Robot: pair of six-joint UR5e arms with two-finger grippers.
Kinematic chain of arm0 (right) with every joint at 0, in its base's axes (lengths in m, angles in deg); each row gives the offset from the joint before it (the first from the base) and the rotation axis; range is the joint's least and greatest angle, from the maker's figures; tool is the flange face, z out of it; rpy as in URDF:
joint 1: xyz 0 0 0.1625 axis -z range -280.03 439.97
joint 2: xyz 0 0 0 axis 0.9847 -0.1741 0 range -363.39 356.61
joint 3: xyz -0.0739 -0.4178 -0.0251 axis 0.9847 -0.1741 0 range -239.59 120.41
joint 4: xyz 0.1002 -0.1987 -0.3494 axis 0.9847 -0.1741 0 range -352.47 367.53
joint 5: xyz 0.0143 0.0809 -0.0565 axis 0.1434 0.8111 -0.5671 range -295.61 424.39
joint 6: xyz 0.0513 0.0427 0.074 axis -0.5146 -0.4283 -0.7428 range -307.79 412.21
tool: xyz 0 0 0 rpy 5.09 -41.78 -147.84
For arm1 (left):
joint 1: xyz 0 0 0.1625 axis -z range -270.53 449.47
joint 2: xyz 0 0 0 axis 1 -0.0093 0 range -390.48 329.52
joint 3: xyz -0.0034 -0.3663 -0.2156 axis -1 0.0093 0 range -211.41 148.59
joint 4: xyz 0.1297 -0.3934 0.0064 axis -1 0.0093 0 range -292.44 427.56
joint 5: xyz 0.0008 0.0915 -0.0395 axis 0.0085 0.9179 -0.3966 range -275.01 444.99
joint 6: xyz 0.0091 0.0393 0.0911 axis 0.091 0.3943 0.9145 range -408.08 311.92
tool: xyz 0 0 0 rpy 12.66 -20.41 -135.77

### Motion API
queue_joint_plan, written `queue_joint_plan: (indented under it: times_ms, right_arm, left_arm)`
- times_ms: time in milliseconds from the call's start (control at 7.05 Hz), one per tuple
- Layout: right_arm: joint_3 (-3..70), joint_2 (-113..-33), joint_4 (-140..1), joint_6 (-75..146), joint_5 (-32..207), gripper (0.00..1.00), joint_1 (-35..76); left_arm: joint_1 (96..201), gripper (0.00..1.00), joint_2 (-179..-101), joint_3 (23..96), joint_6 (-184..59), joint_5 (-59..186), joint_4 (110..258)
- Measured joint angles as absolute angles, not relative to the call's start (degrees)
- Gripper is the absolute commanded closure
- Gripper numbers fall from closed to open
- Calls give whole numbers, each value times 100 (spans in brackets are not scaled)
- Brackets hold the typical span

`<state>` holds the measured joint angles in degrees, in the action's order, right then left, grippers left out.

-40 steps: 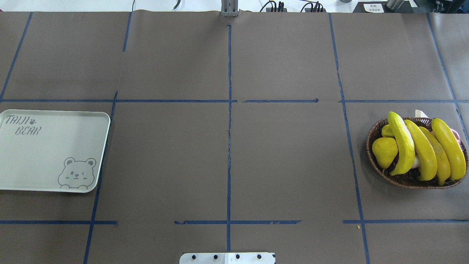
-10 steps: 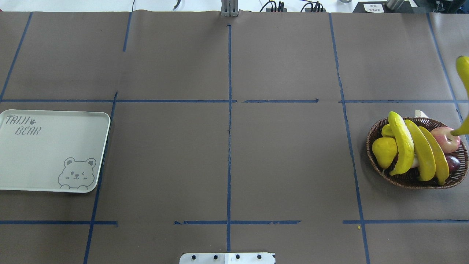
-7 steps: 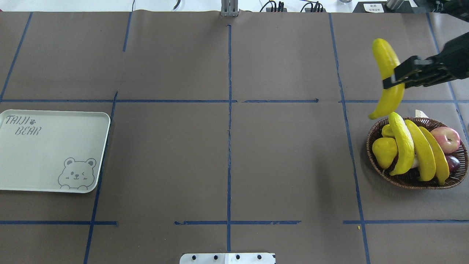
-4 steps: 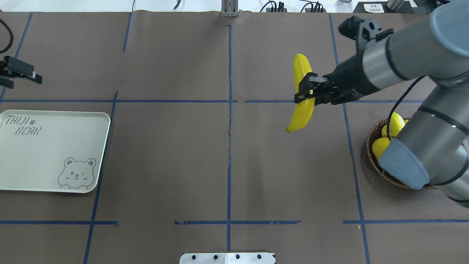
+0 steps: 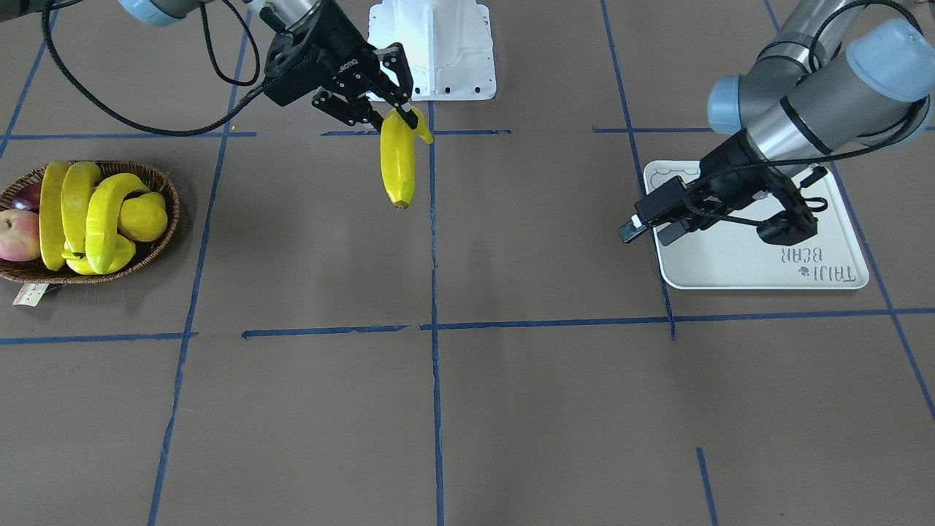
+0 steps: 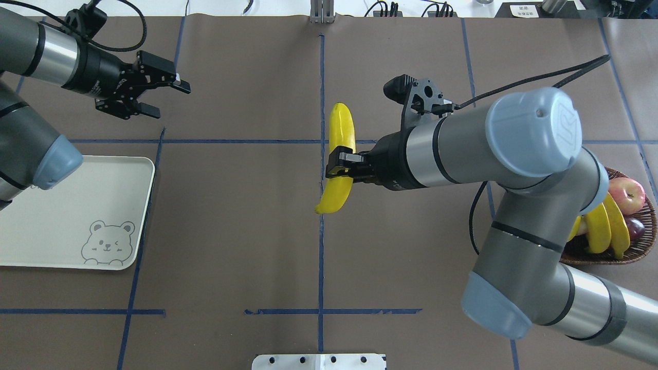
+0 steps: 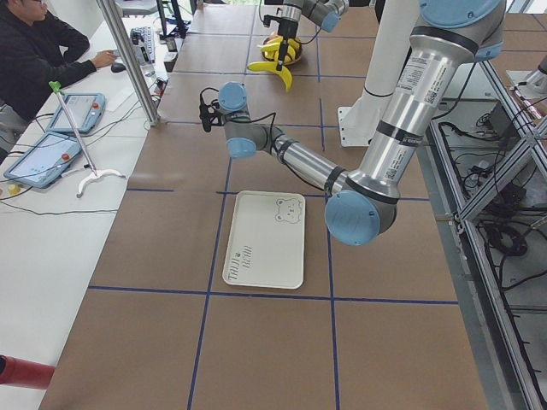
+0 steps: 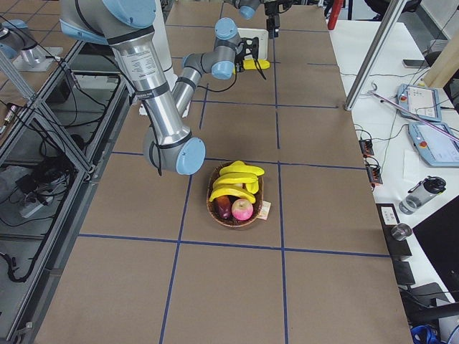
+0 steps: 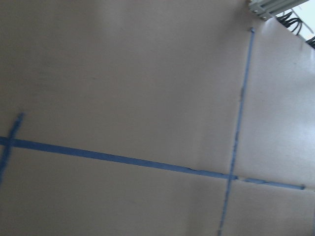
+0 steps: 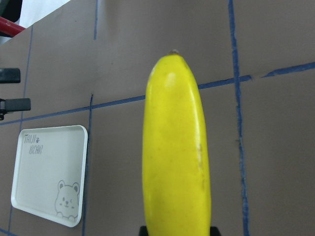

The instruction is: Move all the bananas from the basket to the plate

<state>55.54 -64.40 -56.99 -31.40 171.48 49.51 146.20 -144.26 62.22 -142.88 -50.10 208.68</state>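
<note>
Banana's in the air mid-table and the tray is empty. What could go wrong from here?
Slip: the right gripper pinches the banana across its smooth curved body with two fingers only, so it might pivot or drop onto the table, well short of the plate.
Handover: the left gripper hangs open beyond the plate's far edge. If the arms meet, a mistimed release or a knock between them seems possible.

bright yellow banana (image 6: 342,128), dark brown woven basket (image 5: 173,217), off-white bear-print plate (image 6: 77,205)

Four bananas (image 5: 398,164), one basket (image 5: 157,245), one plate (image 5: 730,263)
</note>
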Motion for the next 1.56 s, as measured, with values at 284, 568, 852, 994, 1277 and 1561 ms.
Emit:
queue_joint_plan:
  times_ms: [284, 568, 852, 994, 1277, 1561]
  right_arm:
    - [5299, -6397, -5073, -3289, 16779, 99, 5334]
    - [5231, -6237, -4983, -3318, 16704, 99, 5421]
    - [5169, -6106, -4978, -3321, 16691, 99, 5429]
    - [5160, -6088, -4978, -3324, 16691, 99, 5434]
    - [5153, -6082, -4978, -3324, 16691, 99, 5444]
    - [5158, -6086, -4969, -3330, 16697, 4, 5448]
  left_arm:
    - [14374, 1, -14941, 6277, -15368, -5010, 21143]
    - [13877, 1, -15261, 6337, -15654, -5008, 21195]
    - [13489, 1, -15378, 6404, -15685, -4960, 21222]
    - [13318, 1, -15422, 6423, -15688, -4825, 21228]
    - [12973, 58, -15465, 6470, -15691, -4487, 21237]
    - [12896, 100, -15442, 6522, -15680, -4418, 21236]
